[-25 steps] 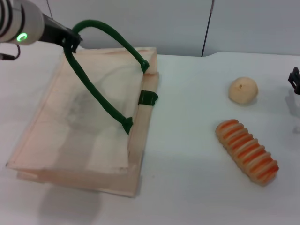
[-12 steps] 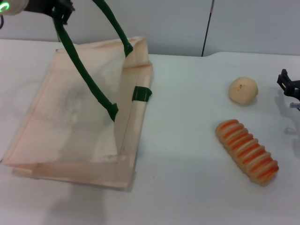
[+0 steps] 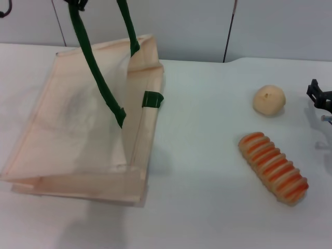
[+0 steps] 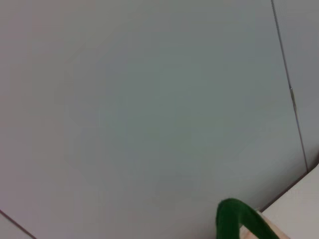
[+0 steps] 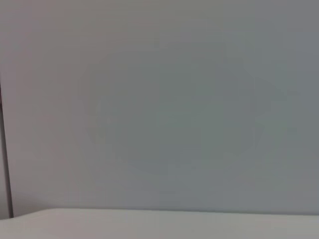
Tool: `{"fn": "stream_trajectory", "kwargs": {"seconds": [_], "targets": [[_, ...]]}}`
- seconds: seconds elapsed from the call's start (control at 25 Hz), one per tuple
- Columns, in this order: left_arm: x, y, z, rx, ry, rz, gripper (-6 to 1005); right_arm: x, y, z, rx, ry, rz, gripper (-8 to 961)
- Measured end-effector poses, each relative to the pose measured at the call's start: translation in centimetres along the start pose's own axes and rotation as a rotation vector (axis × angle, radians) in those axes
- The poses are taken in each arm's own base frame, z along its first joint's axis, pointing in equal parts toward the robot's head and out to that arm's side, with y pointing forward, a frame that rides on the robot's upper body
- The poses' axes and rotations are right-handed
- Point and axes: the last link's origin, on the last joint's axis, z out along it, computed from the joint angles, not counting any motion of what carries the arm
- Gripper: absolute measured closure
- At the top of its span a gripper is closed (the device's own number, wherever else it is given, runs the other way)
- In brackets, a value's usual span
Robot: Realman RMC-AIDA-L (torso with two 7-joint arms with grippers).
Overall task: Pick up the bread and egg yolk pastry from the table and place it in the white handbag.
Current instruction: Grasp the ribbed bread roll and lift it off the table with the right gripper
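The white handbag [image 3: 67, 135] lies on its side on the left of the table, its mouth pulled open. One green handle [image 3: 96, 78] runs taut up to my left gripper [image 3: 78, 3], which is shut on it at the top edge of the head view; the same handle [image 4: 237, 219] shows in the left wrist view. The second handle's green tab [image 3: 152, 98] lies on the bag's right side. The striped bread [image 3: 273, 167] lies on the table at the right, with the round egg yolk pastry [image 3: 268, 99] behind it. My right gripper [image 3: 320, 96] hovers at the right edge, beside the pastry.
White table [image 3: 207, 197] with bare surface between bag and food. A grey panelled wall [image 3: 207, 26] runs behind the table, and it fills both wrist views.
My left gripper has risen and moved out of the top of the view, lifting the handle and raising the bag's upper side a little. The right gripper has edged in slightly from the right.
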Motion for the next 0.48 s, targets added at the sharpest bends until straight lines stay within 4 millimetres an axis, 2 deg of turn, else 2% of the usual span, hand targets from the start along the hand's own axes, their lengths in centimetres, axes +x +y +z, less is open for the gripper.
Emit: {"fn": "stream_trajectory", "kwargs": {"seconds": [0.48], "targets": [[1.4, 0.4, -0.3, -0.011, 0.038, 0.022, 871, 0.1, 0.0, 0.0, -0.005, 0.004, -0.009, 134]]}}
